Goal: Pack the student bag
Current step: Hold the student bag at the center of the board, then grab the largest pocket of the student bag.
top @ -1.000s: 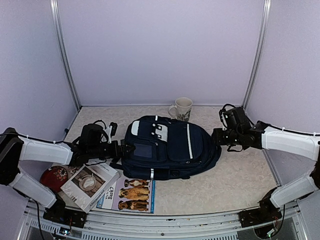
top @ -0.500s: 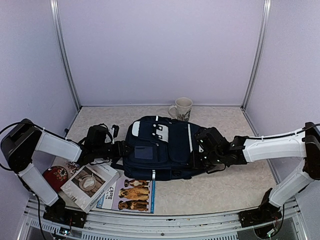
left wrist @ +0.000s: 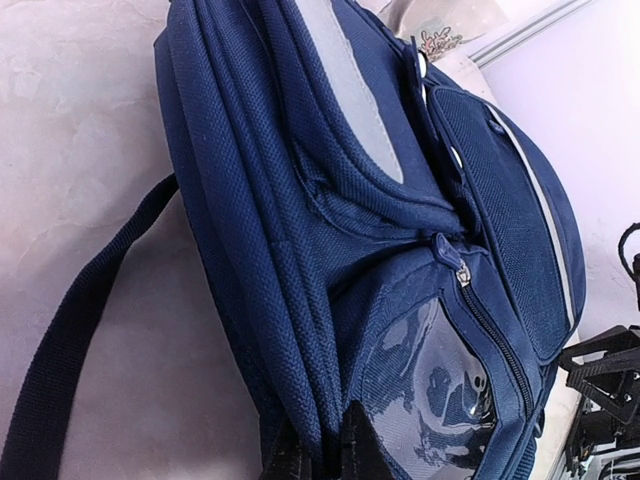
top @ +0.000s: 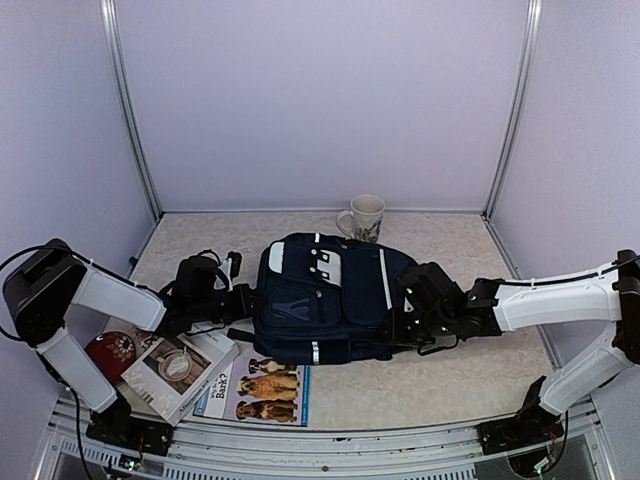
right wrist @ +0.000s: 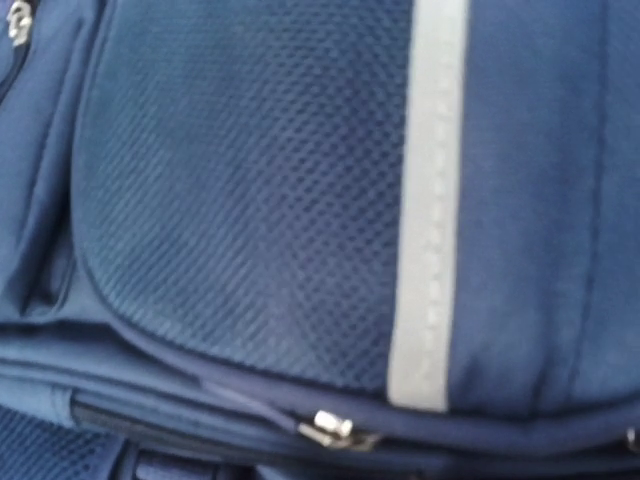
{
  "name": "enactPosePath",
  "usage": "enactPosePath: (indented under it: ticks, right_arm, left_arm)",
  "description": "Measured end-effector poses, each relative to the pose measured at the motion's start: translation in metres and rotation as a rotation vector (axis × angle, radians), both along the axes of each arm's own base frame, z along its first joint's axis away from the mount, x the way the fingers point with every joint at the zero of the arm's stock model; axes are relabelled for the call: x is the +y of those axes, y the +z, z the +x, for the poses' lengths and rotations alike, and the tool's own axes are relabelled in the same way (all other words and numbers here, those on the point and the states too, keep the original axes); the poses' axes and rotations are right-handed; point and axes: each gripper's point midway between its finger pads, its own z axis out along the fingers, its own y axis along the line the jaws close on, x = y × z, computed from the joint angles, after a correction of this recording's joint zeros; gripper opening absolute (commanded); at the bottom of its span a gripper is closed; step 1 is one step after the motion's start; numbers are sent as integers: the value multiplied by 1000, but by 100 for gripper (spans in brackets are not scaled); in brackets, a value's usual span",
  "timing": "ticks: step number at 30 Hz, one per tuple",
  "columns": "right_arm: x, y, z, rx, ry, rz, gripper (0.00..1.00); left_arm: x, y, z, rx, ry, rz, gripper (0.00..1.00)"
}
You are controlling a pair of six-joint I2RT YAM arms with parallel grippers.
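The student bag [top: 335, 300] lies flat at the centre of the bench [top: 470, 370]. Left pincer [left wrist: 322, 452] is pressed together, pinching a fabric seam on the bag's left side. Right pincer [top: 408, 315] is against the bag's right side; it is partly open. A mug [top: 365, 217] stands behind the bag, near the far edge.

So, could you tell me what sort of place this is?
Likely a robot lab test cell: plain lilac walls between metal posts, and a left arm and right arm bolted at the table edge, flanking a bag.
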Motion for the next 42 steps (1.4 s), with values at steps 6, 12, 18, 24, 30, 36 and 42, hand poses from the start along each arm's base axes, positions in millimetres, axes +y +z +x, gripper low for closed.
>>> enactPosePath:
  ticks: [6, 12, 18, 24, 30, 36, 42]
  right_arm:
    - [-6, -3, 11, -18, -58, 26, 37]
    - [-5, -11, 20, -21, -75, 21, 37]
    - [1, -24, 26, -12, -66, -17, 46]
    - [7, -26, 38, -25, -77, -44, 52]
    - [11, -29, 47, -33, -87, -94, 41]
    - [4, -27, 45, -47, -83, -123, 32]
    - [-13, -23, 37, -61, -64, -140, 27]
  left_arm:
    - [-7, 1, -5, -11, -8, -2, 0]
    - [-8, 1, -6, -14, -7, -2, 0]
    - [-8, 2, -5, -16, -6, -3, 0]
    - [-7, 1, -5, -19, -3, -2, 0]
    - [-5, 1, -4, -25, 8, 1, 0]
    - [-5, 2, -4, -27, 8, -1, 0]
    - [-6, 2, -5, -23, -4, -7, 0]
